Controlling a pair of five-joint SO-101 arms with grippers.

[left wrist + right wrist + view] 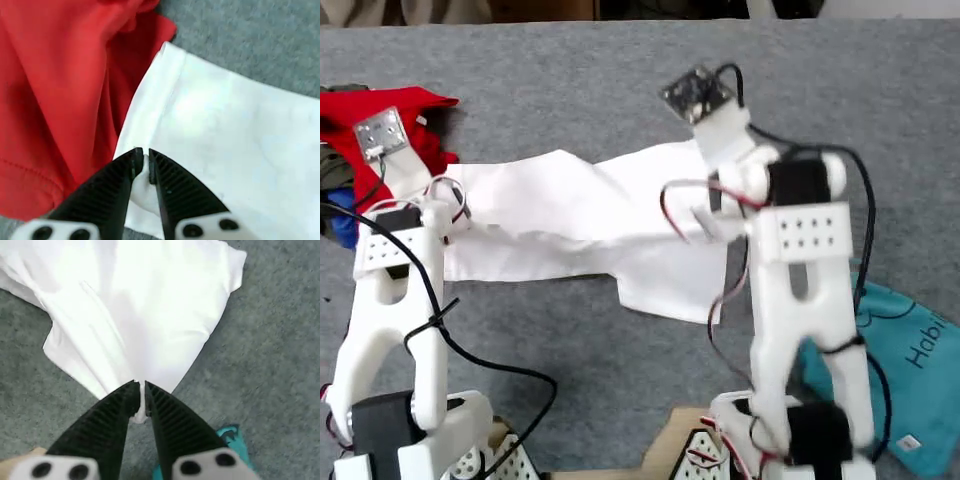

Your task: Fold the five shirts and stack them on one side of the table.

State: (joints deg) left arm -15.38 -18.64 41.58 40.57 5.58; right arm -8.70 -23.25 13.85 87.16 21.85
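Note:
A white shirt [570, 215] lies stretched across the middle of the grey table [570, 70]. At its left end, my left gripper [448, 200] is shut on the shirt's edge. In the left wrist view the black jaws of that left gripper [143, 162] pinch a fold of the white shirt [225, 130] right beside a red shirt [55, 85]. My right gripper [702, 222] is shut on the white shirt near its right end. The right wrist view shows this right gripper [141, 400] clamping a lifted point of the white shirt [145, 305].
The red shirt [410, 115] lies crumpled at the far left, with a blue cloth [338, 228] at the left edge. A teal bag [910, 350] lies at the near right, and its corner [227, 434] shows under the right gripper. Bare table stretches along the back.

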